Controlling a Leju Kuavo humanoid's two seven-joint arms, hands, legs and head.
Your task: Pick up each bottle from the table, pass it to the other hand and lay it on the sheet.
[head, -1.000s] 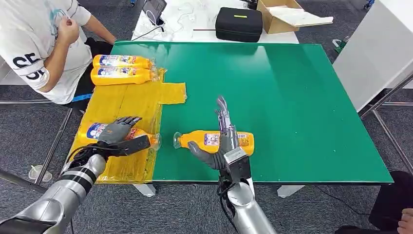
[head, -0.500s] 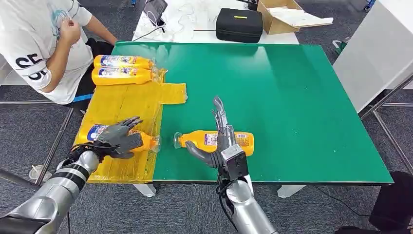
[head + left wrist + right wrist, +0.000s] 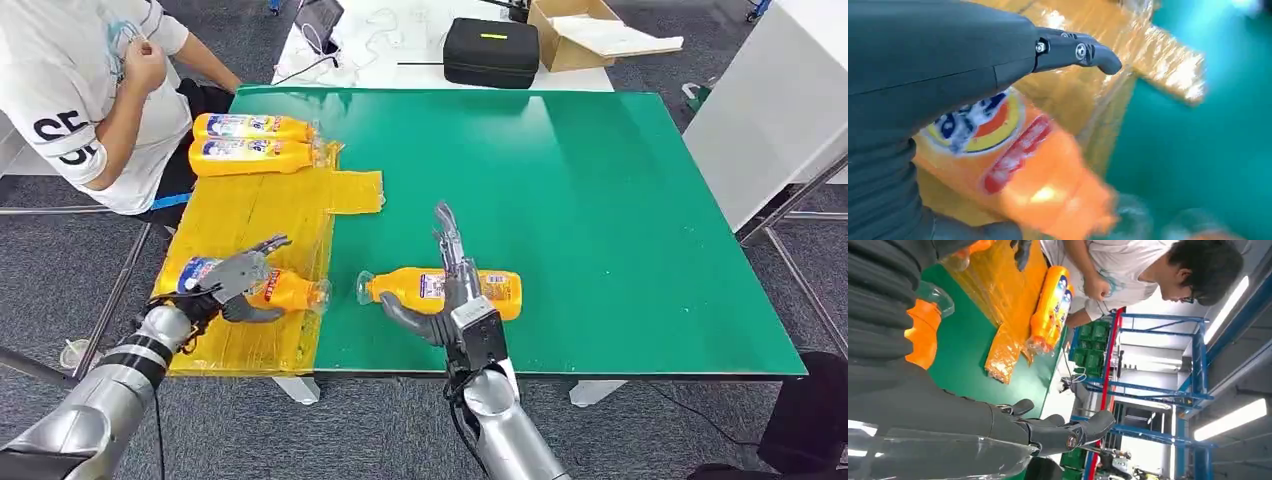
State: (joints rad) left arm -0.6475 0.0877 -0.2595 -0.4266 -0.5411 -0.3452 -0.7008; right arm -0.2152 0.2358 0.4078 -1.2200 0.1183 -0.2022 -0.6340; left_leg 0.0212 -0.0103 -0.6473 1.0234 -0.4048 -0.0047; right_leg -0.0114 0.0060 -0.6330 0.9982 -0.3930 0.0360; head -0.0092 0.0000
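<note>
Two bottles (image 3: 250, 141) lie at the yellow sheet's (image 3: 255, 215) far edge. The left hand (image 3: 232, 278), fingers spread, rests on a third bottle (image 3: 285, 291) near the worktop's (image 3: 600, 200) front edge. The right hand (image 3: 450, 290), fingers spread, flanks a fourth bottle (image 3: 420, 286) on open green.

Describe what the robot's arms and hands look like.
Both arms are silver and rounded. The left arm has black bands near the wrist with thin black cables. The right arm ends in a grey boxy wrist block, a black cable beside it. Left robot hand and right robot hand are dark grey with slim jointed fingers.
</note>
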